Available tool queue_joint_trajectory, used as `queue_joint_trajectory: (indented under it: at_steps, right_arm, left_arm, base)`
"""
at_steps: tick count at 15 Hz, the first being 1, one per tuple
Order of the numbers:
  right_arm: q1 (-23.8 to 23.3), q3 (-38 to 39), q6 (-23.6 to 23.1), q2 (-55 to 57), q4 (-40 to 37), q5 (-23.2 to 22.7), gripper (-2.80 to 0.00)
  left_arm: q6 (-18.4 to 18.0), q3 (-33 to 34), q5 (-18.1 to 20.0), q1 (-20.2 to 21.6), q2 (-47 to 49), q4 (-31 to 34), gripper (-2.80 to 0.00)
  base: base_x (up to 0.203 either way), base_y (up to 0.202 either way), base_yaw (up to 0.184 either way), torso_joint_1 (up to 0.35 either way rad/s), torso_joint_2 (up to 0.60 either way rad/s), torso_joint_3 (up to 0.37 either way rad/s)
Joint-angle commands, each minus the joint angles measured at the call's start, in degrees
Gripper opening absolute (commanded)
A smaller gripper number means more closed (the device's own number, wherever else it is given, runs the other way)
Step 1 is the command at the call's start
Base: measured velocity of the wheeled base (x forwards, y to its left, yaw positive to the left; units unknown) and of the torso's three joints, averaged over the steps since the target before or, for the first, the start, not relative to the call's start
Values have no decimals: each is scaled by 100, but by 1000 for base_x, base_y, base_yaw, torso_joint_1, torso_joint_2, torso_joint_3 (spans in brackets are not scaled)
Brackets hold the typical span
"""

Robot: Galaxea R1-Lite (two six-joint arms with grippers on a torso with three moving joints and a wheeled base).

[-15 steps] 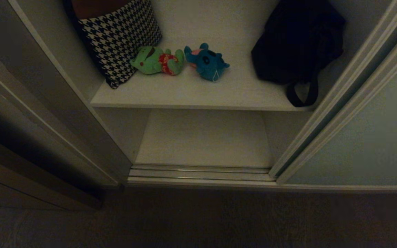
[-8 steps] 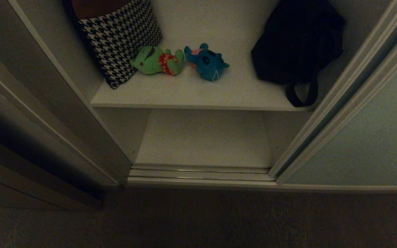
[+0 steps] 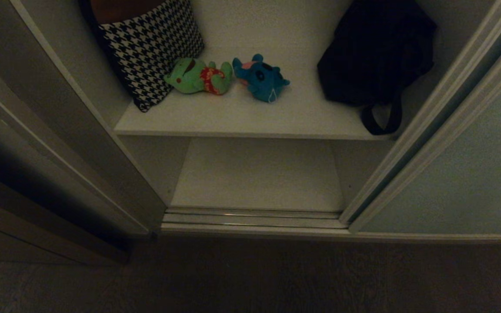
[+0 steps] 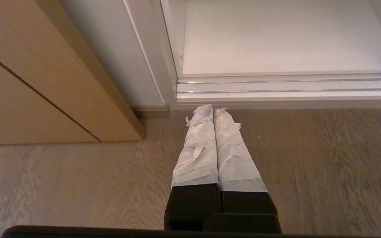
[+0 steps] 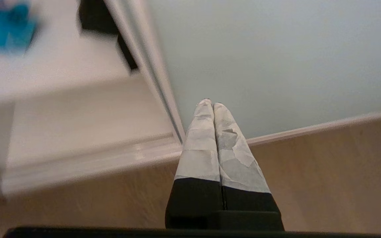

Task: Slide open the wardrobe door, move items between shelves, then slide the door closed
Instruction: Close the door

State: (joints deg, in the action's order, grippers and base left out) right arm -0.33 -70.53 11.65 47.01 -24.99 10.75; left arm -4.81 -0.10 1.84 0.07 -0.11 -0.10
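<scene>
Nothing has shifted in the head view since earlier: green plush toy [image 3: 198,77] and blue plush toy [image 3: 261,79] lie mid upper shelf [image 3: 250,121], well apart from both grippers. Right gripper [image 5: 212,105] and left gripper [image 4: 213,110] fingers are clenched, grasping nothing; sliding wardrobe door [image 3: 463,174] stands open.

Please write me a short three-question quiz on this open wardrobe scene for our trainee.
1. True or false: the green plush toy with a red spot lies on the lower white shelf board.
2. Which lies nearer the black-and-white houndstooth cushion: A) the green toy, B) the blue plush toy with a pink patch?
3. What hangs over the upper white shelf board's front edge?

Key: 1 false; 2 A; 3 the black strapped bag's strap.
</scene>
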Motion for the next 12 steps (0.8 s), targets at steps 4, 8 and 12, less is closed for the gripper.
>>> queue_joint_trajectory:
  at_steps: [4,8,12]
  right_arm:
    - [-61,-795,341,729,-433,24,-280]
    - [-973,-761,343,795,-444,-926,-280]
    - [-2316,-850,328,1346,-408,-2901,-280]
  left_arm:
    - [-2,8,0,1,11,1,-280]
    - [-2,7,0,1,11,1,-280]
    - [-2,10,0,1,11,1,-280]
  base:
    - [0,0,0,0,0,0]
    - [0,0,0,0,0,0]
    - [0,0,0,0,0,0]
